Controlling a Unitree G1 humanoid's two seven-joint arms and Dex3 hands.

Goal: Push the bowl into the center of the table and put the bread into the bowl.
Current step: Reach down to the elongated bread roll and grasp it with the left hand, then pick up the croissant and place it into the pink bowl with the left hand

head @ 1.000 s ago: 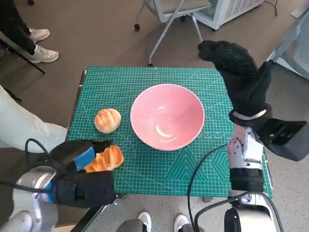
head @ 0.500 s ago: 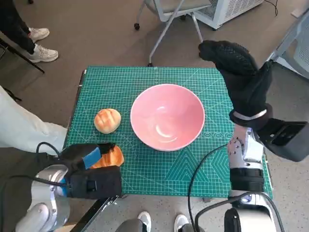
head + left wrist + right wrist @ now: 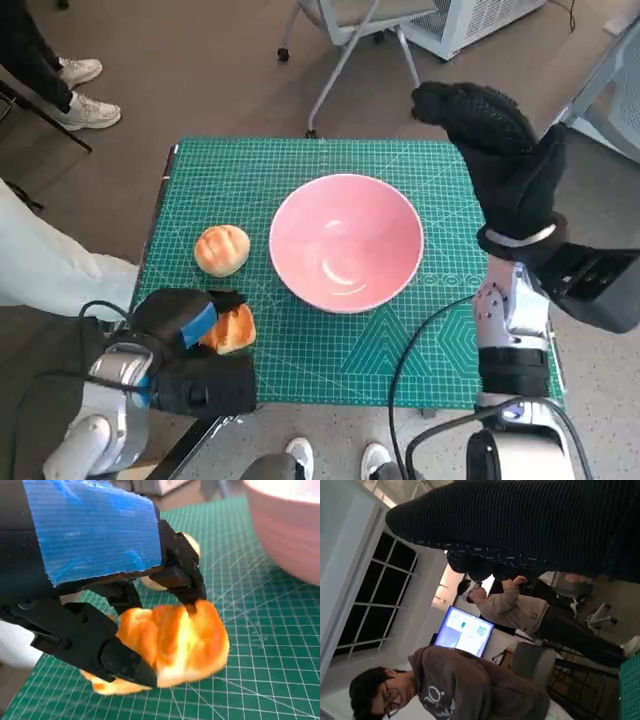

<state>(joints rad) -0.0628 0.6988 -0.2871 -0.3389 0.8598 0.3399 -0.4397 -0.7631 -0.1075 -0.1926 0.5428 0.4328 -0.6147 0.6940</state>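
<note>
Pink bowl [image 3: 346,241] sat about mid-table on the green mat [image 3: 300,165], so the push looked done; the left hand [image 3: 185,325] pinched a golden bread [image 3: 172,647] at the near left, apparently to carry it over, beside a round bun [image 3: 222,249]. The right hand [image 3: 492,150] hung raised off the far right edge, presumably kept clear. Its fingers were plain in the head view, and it held nothing.

Green mat [image 3: 300,170] covering small table
</note>
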